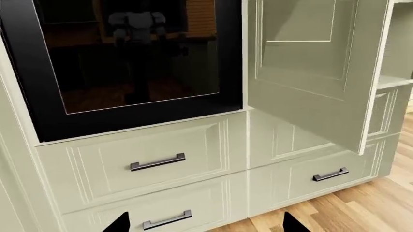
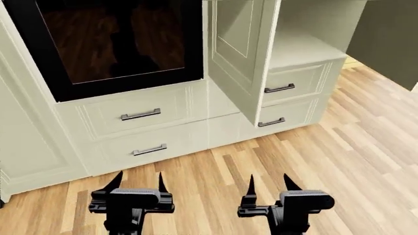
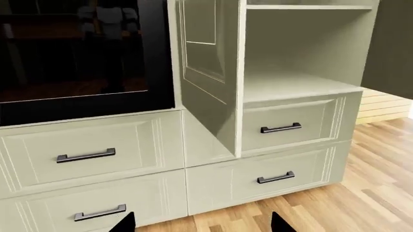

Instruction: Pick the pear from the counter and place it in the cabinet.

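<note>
stands open: the cream-white cabinet (image 2: 307, 54), its panelled door (image 2: 238, 54) swung out toward the camera, edge-on in the head view, a bare inner shelf (image 3: 293, 82) exposed behind it. above that shelf, a second shelf edge (image 3: 310, 7) just visible at the top of the right wrist view. under the open bay, two drawers stacked, each with a dark bar handle: upper handle (image 2: 279, 88), lower handle (image 2: 271, 122). directly left of the cabinet, and touching it along one vertical seam, sits the black glass-fronted unit (image 2: 117, 39), dark wood tones and a faint pale robot shape mirrored in the glass (image 1: 139, 24). below the black unit, two more drawers with bar handles (image 2: 140, 114) and (image 2: 150, 149). in front of the cabinet, spreads the light wood-plank floor (image 2: 339, 156). right of the cabinet, a dark olive panel (image 2: 388, 39) cuts into the head view's corner.

nearer than the cabinet, low over the floor, hover both arms. left gripper (image 2: 138, 182) with dark pointed fingers (image 2: 115, 181) spread apart, nothing between them, aimed toward the drawers under the black unit. right gripper (image 2: 270, 184) likewise with fingers (image 2: 290, 183) spread apart and bare, aimed toward the cabinet's lower drawer. only the finger tips show at the edge of each wrist view.

nowhere to be seen in any view: the pear and the counter. cannot tell where the pear lies.
</note>
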Robot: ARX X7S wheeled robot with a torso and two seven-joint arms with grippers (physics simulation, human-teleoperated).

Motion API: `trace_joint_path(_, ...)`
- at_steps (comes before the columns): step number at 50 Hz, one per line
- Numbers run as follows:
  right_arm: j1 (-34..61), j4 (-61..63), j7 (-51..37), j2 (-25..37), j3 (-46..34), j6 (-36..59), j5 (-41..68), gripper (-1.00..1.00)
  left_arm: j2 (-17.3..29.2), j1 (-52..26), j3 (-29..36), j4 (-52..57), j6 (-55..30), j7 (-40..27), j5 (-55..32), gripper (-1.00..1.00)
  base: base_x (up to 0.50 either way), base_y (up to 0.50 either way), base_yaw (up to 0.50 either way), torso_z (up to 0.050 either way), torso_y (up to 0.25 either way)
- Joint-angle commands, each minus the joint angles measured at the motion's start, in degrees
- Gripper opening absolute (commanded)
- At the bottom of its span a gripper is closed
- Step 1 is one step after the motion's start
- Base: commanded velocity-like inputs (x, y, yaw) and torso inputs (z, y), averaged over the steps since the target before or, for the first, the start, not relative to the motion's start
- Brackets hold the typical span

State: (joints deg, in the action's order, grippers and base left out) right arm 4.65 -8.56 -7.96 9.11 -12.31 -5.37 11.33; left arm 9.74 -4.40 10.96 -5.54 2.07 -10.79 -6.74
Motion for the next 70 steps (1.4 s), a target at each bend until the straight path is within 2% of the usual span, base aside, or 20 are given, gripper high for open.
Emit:
trace_joint_path(1,1.4,-0.6,-0.9,0.2,0.0,0.5,0.2,1.0,0.1,-1.1,-0.6,-0.4,-0.6,-0.4,-1.6,1.0,-0.16,0.05,-0.47,0.0,0.0)
trace_joint_path(35,2.8,-2.2,-2.1,0.5,-0.6,0.2,1.4,1.0,0.9,-1.9,-0.3,-2.3,0.4,-1.1,-2.8,1.0,-0.15,0.07,-0.47,0.0,0.0)
trace_joint_path(70,0.9,3.4,-4.6,2.0,-0.7,2.1,2.9,1.0,2.7,-1.5,-0.6,3.1,-3.2,-3.0,-4.4,1.0,-0.14,0.1,-0.47,0.0,0.0)
